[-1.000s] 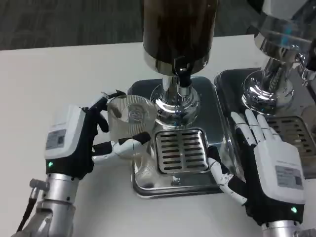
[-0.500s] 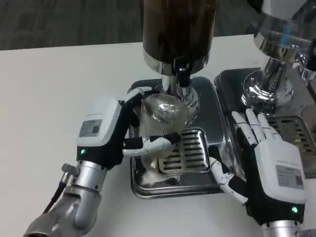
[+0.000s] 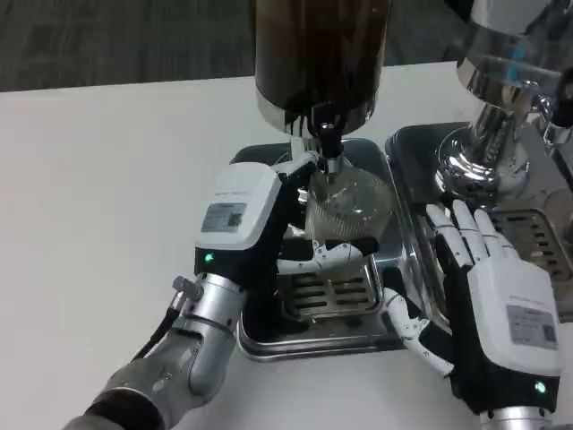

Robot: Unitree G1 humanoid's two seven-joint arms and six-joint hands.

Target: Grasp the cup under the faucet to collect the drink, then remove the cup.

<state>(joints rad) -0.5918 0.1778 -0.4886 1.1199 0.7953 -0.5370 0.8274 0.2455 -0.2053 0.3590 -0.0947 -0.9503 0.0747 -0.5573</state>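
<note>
Clear ribbed cup [image 3: 347,210] sits in the left hand [image 3: 246,224], fingers [image 3: 315,260] grasping it, just under the faucet [image 3: 328,143] at 12 o'clock of the drip tray [image 3: 269,336]. Best to hold it upright, mouth centred beneath the spout; the right hand [image 3: 488,305] rests released at 3 o'clock.

- The left hand [image 3: 260,215] grips a clear ribbed cup [image 3: 345,208], holding it just beneath the black faucet [image 3: 328,143] of a dark drink dispenser [image 3: 320,54].
- The slotted drip tray [image 3: 333,291] lies below.
- The right hand [image 3: 488,300] rests beside it, fingers apart.
</note>
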